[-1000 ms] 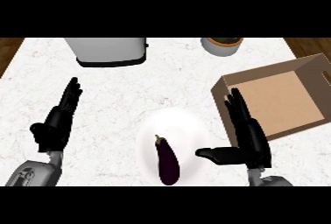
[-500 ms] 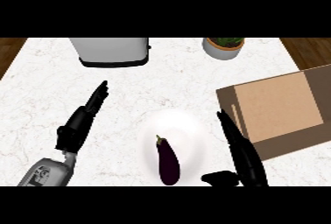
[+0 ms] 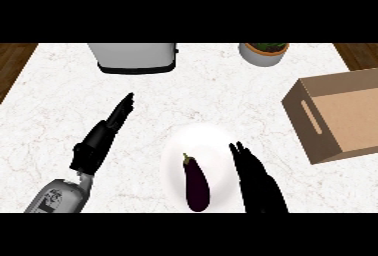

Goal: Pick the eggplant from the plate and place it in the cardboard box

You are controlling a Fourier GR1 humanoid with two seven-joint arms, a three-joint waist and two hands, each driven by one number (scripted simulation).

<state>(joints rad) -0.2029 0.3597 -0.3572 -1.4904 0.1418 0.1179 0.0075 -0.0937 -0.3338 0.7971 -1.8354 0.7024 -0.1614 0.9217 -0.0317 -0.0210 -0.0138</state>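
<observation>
Eggplant [image 3: 195, 182] lies ungrasped on the plate [image 3: 210, 140], lower centre. Right hand [image 3: 255, 180], fingers straight, hovers just beside it; next, curl around it, before the cardboard box [image 3: 347, 117].

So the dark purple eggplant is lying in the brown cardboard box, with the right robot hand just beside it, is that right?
Not quite. In the head view the dark purple eggplant lies on the round white plate, not in the brown cardboard box, which stands apart at the right. The right robot hand is indeed just beside the eggplant, fingers straight.
</observation>
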